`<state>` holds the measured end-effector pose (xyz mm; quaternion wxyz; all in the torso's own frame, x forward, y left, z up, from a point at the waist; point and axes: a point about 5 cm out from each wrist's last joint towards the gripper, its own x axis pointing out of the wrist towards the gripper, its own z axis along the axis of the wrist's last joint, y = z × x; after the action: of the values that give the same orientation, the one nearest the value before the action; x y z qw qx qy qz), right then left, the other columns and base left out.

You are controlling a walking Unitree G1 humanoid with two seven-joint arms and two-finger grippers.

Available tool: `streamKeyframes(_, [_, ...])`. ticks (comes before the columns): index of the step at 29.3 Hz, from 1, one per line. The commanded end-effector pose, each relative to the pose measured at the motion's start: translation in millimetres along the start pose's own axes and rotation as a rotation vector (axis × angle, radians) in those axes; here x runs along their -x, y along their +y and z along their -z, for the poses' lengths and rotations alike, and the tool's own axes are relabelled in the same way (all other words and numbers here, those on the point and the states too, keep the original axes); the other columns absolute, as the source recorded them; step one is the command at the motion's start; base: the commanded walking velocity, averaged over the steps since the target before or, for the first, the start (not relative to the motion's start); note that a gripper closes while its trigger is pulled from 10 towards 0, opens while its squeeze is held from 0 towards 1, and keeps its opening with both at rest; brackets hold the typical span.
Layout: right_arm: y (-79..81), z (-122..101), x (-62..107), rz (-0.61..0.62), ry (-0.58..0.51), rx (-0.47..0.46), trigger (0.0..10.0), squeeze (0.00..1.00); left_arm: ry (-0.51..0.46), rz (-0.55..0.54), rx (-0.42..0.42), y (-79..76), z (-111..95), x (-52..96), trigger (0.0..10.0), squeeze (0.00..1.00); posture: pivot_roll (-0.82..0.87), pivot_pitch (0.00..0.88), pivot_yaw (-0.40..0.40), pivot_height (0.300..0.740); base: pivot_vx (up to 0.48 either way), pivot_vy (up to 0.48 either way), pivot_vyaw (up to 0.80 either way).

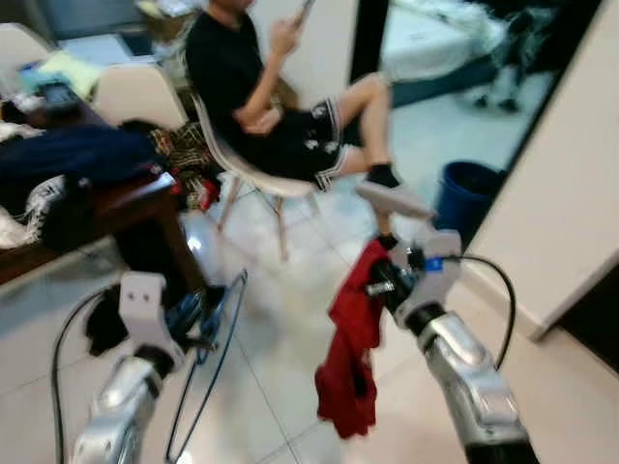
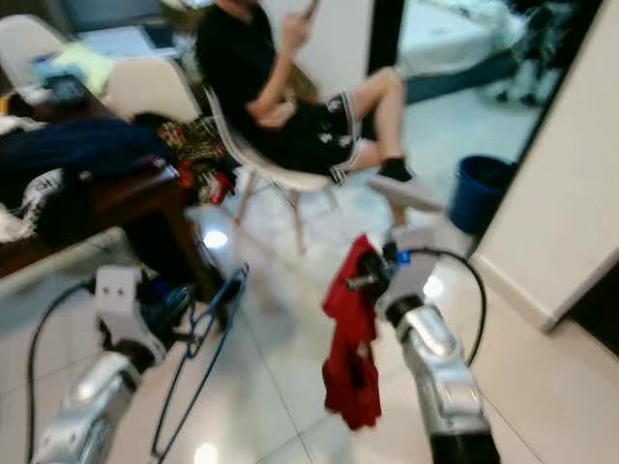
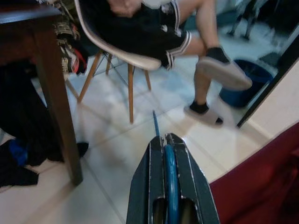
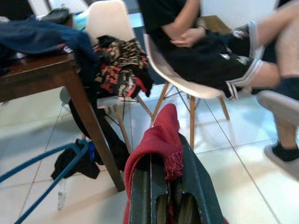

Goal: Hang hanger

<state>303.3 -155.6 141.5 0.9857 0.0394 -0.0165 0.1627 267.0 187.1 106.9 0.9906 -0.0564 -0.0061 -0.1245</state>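
Left gripper (image 3: 169, 140): mine, in the lower left of the head views; the two black fingers (image 3: 147, 186) are pressed together on the blue hanger (image 1: 208, 367), whose wire runs between them in the left wrist view.
Blue hanger: a thin wire one, hanging from my left gripper down toward the bottom of the left eye frame, over the pale tiled floor (image 1: 280, 319); in the right wrist view its curve shows at the lower left.
Right gripper (image 4: 170, 154): mine, right of centre in the head views; jaws clamped on the red garment (image 1: 353, 348), with cloth bunched over and between the fingers in the right wrist view.
Red garment: draped from my right gripper, hanging loose toward the lower middle of the left eye frame, not on the hanger; the two are apart.
Wooden table (image 1: 126, 198): left side of the frame, heaped with dark clothes (image 1: 68, 159).
Person (image 1: 261, 87): seated in a white chair (image 1: 266, 184) at the upper centre, one leg crossed, one hand raised holding something small.
Second white chair (image 4: 107, 21): behind the table, a patterned dark garment (image 4: 121, 65) piled on it.
Blue bin (image 1: 469, 193): upper right, beside the doorway.
Sharpness: head views are blurred.
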Motion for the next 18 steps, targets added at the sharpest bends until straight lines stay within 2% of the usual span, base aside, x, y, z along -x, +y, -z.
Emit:
streamKeyframes(1, [2.7,-4,-1.8,-0.007,-0.016,0.002,10.0,0.00,0.018,-0.001,-0.015,0.7,1,1.7,10.0,0.00,0.12,0.089,-0.056,0.740,0.386,0.000,0.58])
streamKeyframes(3, [2.6,-3,-2.3,-0.006,-0.012,0.005,10.0,0.00,0.017,0.001,-0.017,0.3,1,1.1,10.0,0.00,0.12,0.089,-0.056,0.740,0.382,0.000,0.42])
streamKeyframes(18, [1.3,-1,-7.0,0.005,0.019,0.030,10.0,0.00,0.015,0.057,-0.034,-12.7,-2,-1.4,10.0,0.00,0.13,0.080,-0.061,0.740,0.384,0.000,0.00])
